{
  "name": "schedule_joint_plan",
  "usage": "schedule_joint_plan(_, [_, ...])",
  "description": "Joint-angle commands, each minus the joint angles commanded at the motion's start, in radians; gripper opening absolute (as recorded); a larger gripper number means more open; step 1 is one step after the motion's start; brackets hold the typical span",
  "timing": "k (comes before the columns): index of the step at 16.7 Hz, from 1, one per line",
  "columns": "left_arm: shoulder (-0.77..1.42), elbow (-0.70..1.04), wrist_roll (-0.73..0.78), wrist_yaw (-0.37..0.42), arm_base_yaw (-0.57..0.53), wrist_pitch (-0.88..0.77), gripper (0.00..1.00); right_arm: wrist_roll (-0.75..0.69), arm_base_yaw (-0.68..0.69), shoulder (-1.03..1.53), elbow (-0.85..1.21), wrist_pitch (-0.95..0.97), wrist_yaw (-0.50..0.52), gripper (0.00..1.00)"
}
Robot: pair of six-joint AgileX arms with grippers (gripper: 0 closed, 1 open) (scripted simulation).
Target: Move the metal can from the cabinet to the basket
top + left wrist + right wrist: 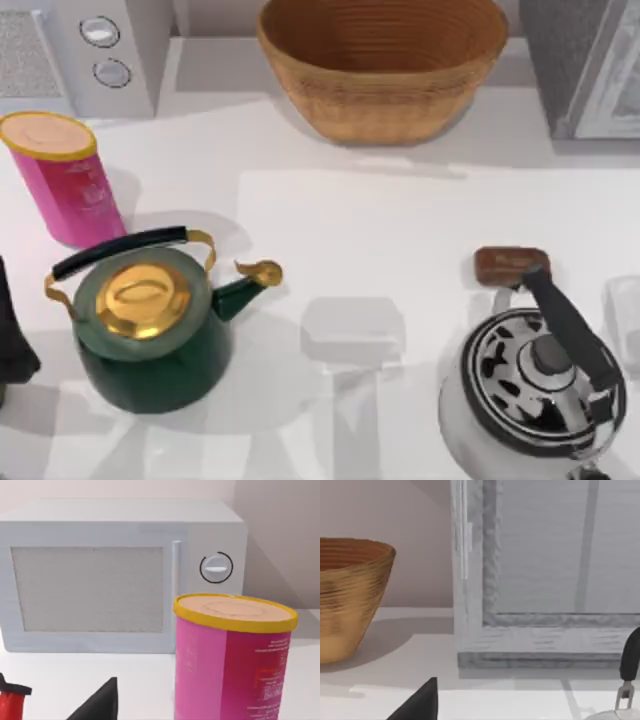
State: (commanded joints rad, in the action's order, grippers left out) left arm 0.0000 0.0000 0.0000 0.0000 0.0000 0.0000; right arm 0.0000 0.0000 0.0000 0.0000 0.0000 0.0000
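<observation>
The metal can is hidden. The grey speckled cabinet stands at the back right of the table, and its pale framed door panel faces my right wrist camera and looks closed. The tan woven basket sits at the back middle, just left of the cabinet, with its ribbed side also in the right wrist view. My left arm is a dark shape at the table's left edge. A dark part of my left gripper points toward the white appliance. A dark part of my right gripper points toward the cabinet's base.
A white appliance with two round knobs stands back left, with a pink canister with a yellow lid in front of it. A green kettle sits front left and a silver kettle front right. Behind the silver kettle lies a small brown block.
</observation>
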Motion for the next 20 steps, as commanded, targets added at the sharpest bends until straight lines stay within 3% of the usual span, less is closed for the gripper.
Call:
schedule_joint_plan(4, [0.000, 0.000, 0.000, 0.000, 0.000, 0.000, 1.00, 0.000, 0.004, 0.032, 0.032, -0.010, 0.005, 1.00])
schedule_joint_plan(8, [0.000, 0.000, 0.000, 0.000, 0.000, 0.000, 1.00, 0.002, 0.028, 0.198, 0.224, -0.063, 0.030, 1.00])
schedule_joint_plan(20, [0.000, 0.000, 0.000, 0.000, 0.000, 0.000, 1.00, 0.012, 0.142, 1.025, 1.334, -0.322, 0.153, 1.00])
